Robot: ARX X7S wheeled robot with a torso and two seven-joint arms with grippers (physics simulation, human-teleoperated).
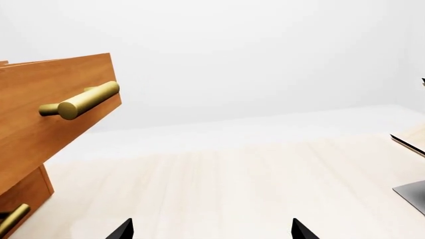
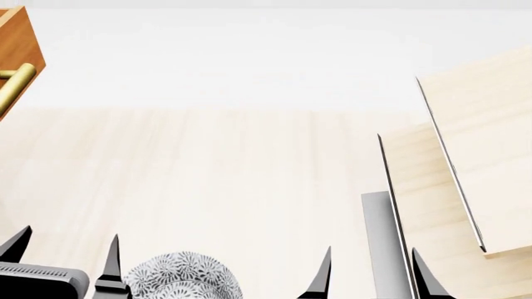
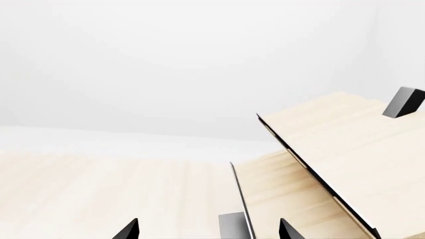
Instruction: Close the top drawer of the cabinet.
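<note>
The top drawer (image 1: 47, 114) is an orange-brown wooden box with a brass bar handle (image 1: 79, 100). It juts out beyond the cabinet's (image 1: 27, 191) lower drawer front, which carries a second brass handle (image 1: 13, 219). In the head view only the drawer's corner (image 2: 21, 43) and handle end (image 2: 15, 87) show at the far left edge. My left gripper (image 1: 211, 230) is open and empty, away from the drawer, over the pale floor. My right gripper (image 3: 207, 230) is open and empty; it also shows in the head view (image 2: 372, 274).
A pale wood slanted shelf rack (image 2: 474, 162) on a grey base (image 2: 384, 243) stands at the right, close to my right gripper (image 3: 332, 164). A patterned grey-white bowl (image 2: 183, 277) sits low between my arms. My left gripper's fingertips (image 2: 111, 255) show at the lower left.
</note>
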